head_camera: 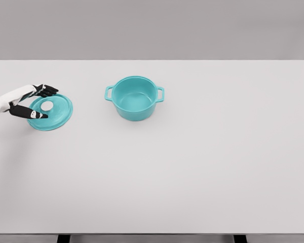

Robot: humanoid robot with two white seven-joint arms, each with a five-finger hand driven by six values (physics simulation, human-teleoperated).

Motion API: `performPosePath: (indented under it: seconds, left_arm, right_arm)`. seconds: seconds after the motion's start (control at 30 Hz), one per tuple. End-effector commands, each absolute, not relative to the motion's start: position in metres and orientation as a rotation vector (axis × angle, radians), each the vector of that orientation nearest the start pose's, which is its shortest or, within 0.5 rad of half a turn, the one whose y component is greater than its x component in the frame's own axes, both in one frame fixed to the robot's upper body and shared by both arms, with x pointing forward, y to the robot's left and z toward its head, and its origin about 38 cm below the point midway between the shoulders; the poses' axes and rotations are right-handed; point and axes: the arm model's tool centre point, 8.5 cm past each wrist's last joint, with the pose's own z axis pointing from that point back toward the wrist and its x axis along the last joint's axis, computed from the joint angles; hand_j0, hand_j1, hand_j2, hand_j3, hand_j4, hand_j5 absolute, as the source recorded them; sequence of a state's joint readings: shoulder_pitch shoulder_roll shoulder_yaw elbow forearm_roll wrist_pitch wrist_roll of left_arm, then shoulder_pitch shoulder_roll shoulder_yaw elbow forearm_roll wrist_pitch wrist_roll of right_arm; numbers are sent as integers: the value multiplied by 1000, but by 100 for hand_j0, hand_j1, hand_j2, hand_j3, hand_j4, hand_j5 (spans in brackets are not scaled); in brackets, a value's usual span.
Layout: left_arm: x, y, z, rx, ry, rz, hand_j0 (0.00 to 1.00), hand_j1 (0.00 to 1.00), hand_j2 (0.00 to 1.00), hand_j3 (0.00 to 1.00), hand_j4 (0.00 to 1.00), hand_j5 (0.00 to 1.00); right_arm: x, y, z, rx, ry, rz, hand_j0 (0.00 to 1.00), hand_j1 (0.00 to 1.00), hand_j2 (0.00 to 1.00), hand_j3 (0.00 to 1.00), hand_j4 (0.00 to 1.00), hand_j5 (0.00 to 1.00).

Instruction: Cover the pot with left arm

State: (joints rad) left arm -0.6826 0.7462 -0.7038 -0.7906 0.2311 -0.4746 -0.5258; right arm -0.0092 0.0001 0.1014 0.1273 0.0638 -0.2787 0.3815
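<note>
One rigid lid lies at the pot's nine o'clock; left hand fingers straddle it, not visibly clamped; its white knob likely offers the surest hold.

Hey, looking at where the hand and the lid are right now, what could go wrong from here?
1. The left hand reaches the lid from the left, fingers spread around the white knob; a lift might tilt or drop it.
2. The open pot sits apart to the right, so the carry could clip its near handle and shove it.
</note>
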Motion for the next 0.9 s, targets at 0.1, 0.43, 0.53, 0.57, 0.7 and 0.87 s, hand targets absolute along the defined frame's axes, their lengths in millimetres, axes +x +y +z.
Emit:
performPosePath:
  seconds: [0.1, 0.43, 0.53, 0.57, 0.7, 0.87]
  left_arm:
    - [465, 435, 123, 132, -1274, -1154, 79, 79, 79, 79, 79, 79]
    - [462, 436, 119, 126, -1267, -1154, 61, 61, 61, 61, 61, 61]
    - [460, 437, 116, 126, -1261, -1148, 58, 58, 58, 58, 58, 58]
    - [460, 437, 116, 126, -1261, -1148, 57, 57, 57, 57, 57, 57]
    - [458, 436, 112, 122, -1259, -1147, 50, 50, 50, 50, 50, 50]
    - [460, 429, 113, 110, -1274, -1152, 42, 42, 42, 42, 42, 42]
  right_arm:
    - [-15, -239, -253, 312, -118, 198, 100, 100, 100, 100, 100, 100]
    - [-15, -239, -253, 313, -118, 198, 100, 100, 100, 100, 100, 100]
    - [-15, -239, -253, 313, -118, 198, 100, 100, 100, 100, 100, 100]
    - [-15, -239, -253, 313, -118, 198, 100, 100, 100, 100, 100, 100]
    - [-15, -239, -253, 312, -118, 198, 100, 100, 100, 100, 100, 100]
    - [-15, -239, -253, 313, -118, 198, 100, 100, 100, 100, 100, 100]
